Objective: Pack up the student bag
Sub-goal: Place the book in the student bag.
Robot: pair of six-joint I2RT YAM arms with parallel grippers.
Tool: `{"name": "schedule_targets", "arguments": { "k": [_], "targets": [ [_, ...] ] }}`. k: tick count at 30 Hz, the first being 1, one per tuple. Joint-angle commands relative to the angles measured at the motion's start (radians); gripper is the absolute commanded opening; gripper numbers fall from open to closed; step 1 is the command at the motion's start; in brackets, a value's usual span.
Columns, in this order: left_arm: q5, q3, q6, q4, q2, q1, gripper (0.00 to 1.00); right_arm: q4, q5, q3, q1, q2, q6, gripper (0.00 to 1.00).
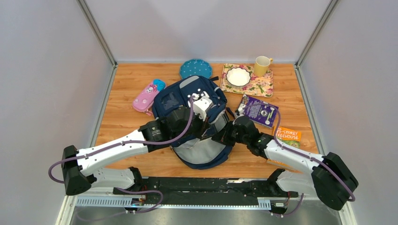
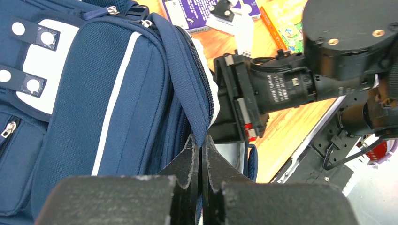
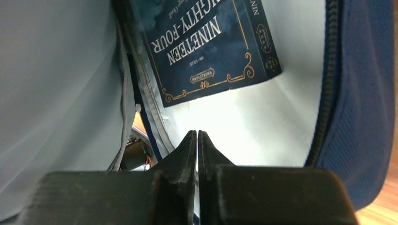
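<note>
The student bag, navy with a grey panel, lies in the middle of the table with its mouth towards the arms. My left gripper is shut on a navy fabric edge of the bag by the zip and holds it up. My right gripper reaches inside the bag's pale lining, jaws shut with nothing seen between them. A dark blue book titled Nineteen Eighty-Four lies inside the bag just beyond the fingertips. In the top view the right gripper is at the bag's open side.
A pink pencil case lies left of the bag and a blue plate behind it. A floral tray with a white bowl and a yellow mug stand back right. A purple book and an orange book lie at the right.
</note>
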Motion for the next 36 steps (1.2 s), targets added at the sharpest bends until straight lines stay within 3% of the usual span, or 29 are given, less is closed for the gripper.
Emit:
{"name": "schedule_targets", "arguments": {
  "k": [1,6,14,26,36],
  "targets": [
    [0.008,0.086,0.033,0.090,-0.017,-0.001,0.00,-0.002,0.059,0.079,0.026,0.058,-0.016,0.05],
    [0.002,0.092,0.039,0.089,-0.006,-0.001,0.00,-0.109,0.112,0.114,0.075,0.133,-0.011,0.00],
    [0.019,0.092,0.039,0.086,0.000,-0.001,0.00,-0.102,0.237,0.114,0.094,0.227,0.004,0.00],
    [0.069,0.089,0.016,0.078,0.006,-0.001,0.00,0.324,0.383,0.078,0.094,0.366,-0.014,0.02],
    [0.109,0.091,0.013,0.061,0.026,-0.001,0.00,0.560,0.365,0.165,0.072,0.536,-0.037,0.07]
  ]
}}
